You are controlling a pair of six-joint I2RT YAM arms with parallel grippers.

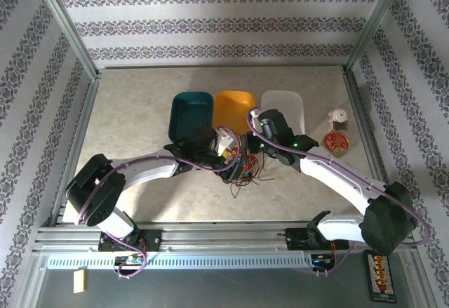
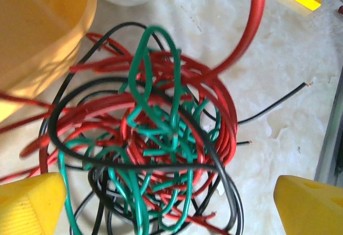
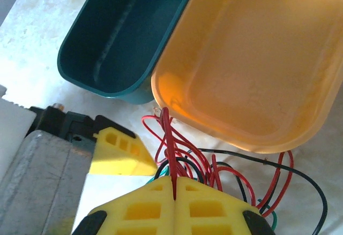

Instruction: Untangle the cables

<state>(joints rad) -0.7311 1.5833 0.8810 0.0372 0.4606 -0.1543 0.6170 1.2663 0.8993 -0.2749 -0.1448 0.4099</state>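
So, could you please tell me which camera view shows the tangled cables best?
The left wrist view: the cables sit close up, with the red, green and black loops distinct. The top external view shows them as a small, distant clump. The right wrist view shows some strands, a red one pinched in the right gripper.

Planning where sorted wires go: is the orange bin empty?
Empty: the orange bin shows a bare floor; the cables lie outside it.

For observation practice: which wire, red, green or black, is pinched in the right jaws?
The red cable: it alone rises from between the shut right jaws; the green cable and black cable lie outside them.
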